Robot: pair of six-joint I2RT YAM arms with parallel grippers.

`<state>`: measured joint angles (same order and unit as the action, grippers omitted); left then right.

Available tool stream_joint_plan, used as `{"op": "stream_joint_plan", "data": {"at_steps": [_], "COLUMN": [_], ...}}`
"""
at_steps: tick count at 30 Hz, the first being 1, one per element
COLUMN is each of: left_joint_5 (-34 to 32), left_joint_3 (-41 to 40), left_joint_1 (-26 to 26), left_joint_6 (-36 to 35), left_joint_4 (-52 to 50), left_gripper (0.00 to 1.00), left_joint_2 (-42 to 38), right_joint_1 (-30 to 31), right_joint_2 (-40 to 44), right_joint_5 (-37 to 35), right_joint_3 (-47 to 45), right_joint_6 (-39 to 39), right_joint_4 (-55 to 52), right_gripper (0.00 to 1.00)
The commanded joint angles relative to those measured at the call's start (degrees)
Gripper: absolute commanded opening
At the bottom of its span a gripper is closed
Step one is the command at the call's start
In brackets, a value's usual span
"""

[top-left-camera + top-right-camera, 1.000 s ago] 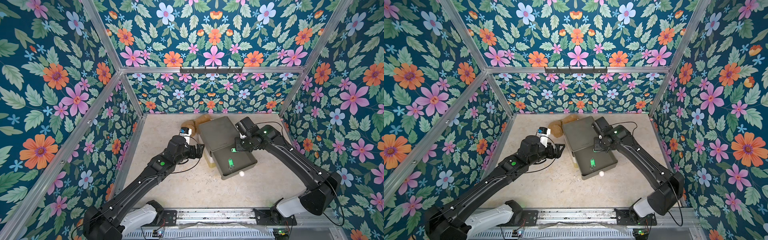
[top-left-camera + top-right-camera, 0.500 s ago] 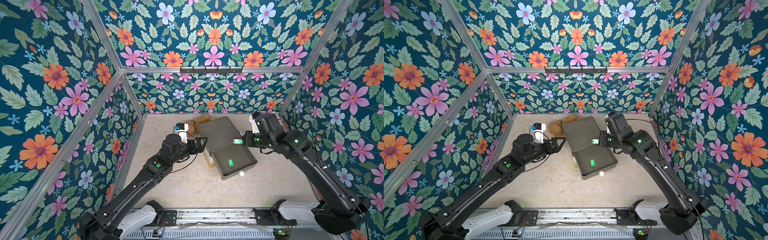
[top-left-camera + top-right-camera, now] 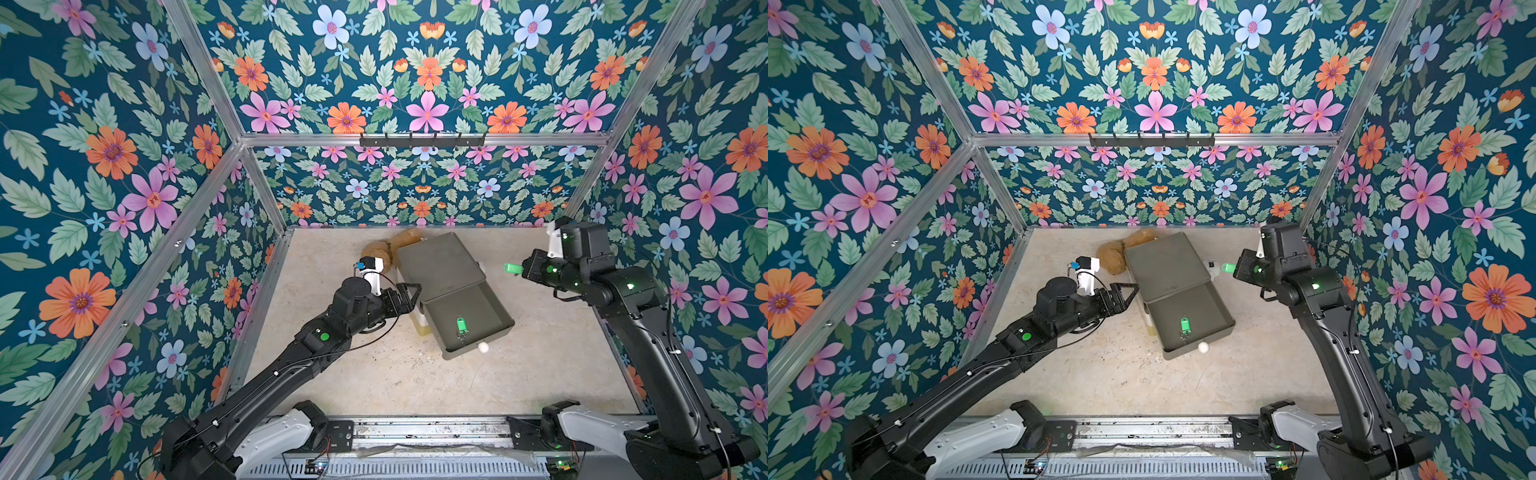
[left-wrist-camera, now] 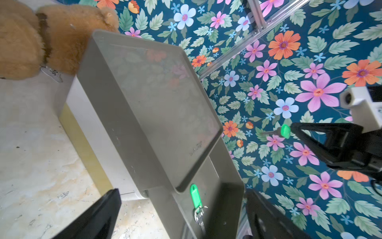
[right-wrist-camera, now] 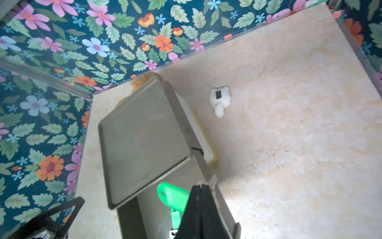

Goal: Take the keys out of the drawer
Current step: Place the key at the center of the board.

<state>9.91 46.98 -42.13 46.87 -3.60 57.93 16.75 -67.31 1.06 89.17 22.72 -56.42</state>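
Green-tagged key [image 3: 459,325] lying flat in open grey drawer [image 3: 486,307] near its front, second green-tagged key [image 3: 512,268] pinched in right claw [image 3: 523,269], aloft

Right hand [image 3: 523,269] tight on one green-tagged key [image 3: 512,268], a second green-tagged key [image 3: 459,325] down in the open drawer [image 3: 492,309].

Brown plush toy [image 3: 1111,257] by back wall [image 3: 415,187]; white toy [image 5: 220,98] (small) on tabletop [image 3: 374,374].
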Motion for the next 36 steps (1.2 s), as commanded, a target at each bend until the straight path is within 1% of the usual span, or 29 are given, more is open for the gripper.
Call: {"op": "stream_joint_plan", "data": {"at_steps": [1,4,8,11,14,16,19,22,25,29,32,36], "left_joint_5": [-1.99,-2.10,-2.69,-2.44,-3.34,-4.63,-5.98,-6.04,-5.69,-4.55,-4.98,-5.86], "left_joint_3": [-1.76,-2.24,-2.07,-3.90,-6.13,-7.21,-8.45,-9.40,-9.81,-9.72,-9.16,-9.48], "left_joint_1": [-0.08,-0.12,-0.14,-0.09,-0.11,-0.11,-0.13,-0.10,-0.08,-0.24,-0.30,-0.28], "left_joint_6": [-3.89,-6.00,-8.19,-7.43,-6.83,-7.19,-6.74,-6.51,-7.14,-6.73,-7.36,-8.25], "left_joint_4": [1.92,2.21,0.28,0.63,0.67,0.53,0.52,0.85,1.46,3.08,3.51,3.51], "left_gripper": [0.99,0.99,1.00,0.99,0.99,0.99,0.99,0.99,0.99,0.99,0.99,0.99], "left_joint_2": [0.45,0.24,-0.56,-1.92,-4.50,-6.20,-8.26,-9.15,-7.80,-3.36,-0.90,0.29], "right_joint_1": [-2.91,-5.23,-7.06,-7.89,-8.89,-10.28,-13.05,-14.45,-14.83,-15.52,-15.78,-15.74], "right_joint_2": [-0.46,-1.06,-1.42,-2.45,-3.78,-4.06,-4.21,-5.14,-6.31,-8.19,-10.03,-12.39], "right_joint_5": [2.74,3.97,3.25,4.07,4.36,3.78,5.37,6.85,8.10,10.06,12.80,15.32], "right_joint_3": [0.42,-0.58,-3.79,-5.81,-6.88,-8.20,-10.69,-13.73,-17.67,-23.72,-27.79,-32.31], "right_joint_6": [-0.93,0.28,1.98,3.19,2.59,1.52,1.26,1.84,2.58,3.35,4.40,5.13], "right_joint_4": [0.29,2.22,4.47,5.88,6.53,7.17,9.33,12.31,16.03,21.38,25.87,30.59], "right_gripper": [0.00,0.00,0.00,0.00,0.00,0.00,0.00,0.00,0.00,0.00,0.00,0.00]}}
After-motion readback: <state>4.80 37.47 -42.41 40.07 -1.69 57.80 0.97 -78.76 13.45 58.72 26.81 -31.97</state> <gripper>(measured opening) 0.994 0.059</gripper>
